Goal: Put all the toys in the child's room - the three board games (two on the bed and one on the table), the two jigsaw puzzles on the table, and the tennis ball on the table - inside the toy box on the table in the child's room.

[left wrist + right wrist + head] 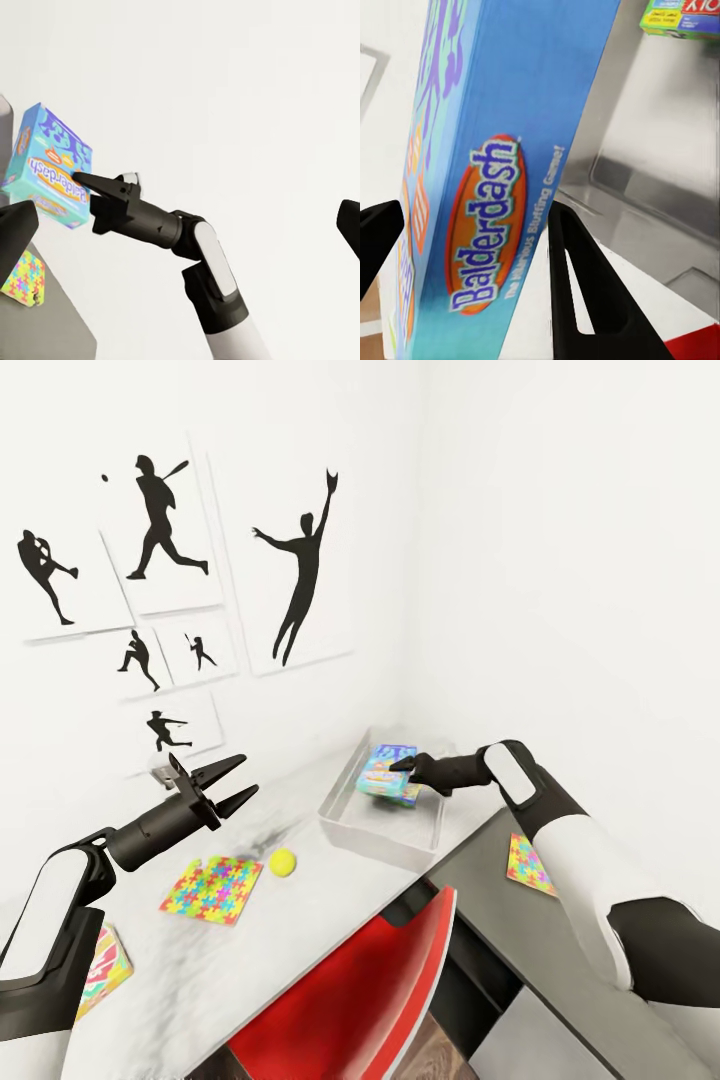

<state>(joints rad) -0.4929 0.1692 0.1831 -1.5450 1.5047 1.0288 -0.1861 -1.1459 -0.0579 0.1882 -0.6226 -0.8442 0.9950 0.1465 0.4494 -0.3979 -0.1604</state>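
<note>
holding the blue board game [388,773] over the toy box [352,822] in my right claw [404,767] | left claw [236,780] spread wide, empty, above the tabletop [200,960] | tennis ball [283,861] near the box's edge

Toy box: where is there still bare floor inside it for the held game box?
The toy box has bare floor in its near half, toward the tennis ball. Its far end is crowded: a green game lies there, and the right gripper holds the blue box above.

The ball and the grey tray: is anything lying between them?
No. In the head view, only bare marbled table separates the ball from the tray.
</note>
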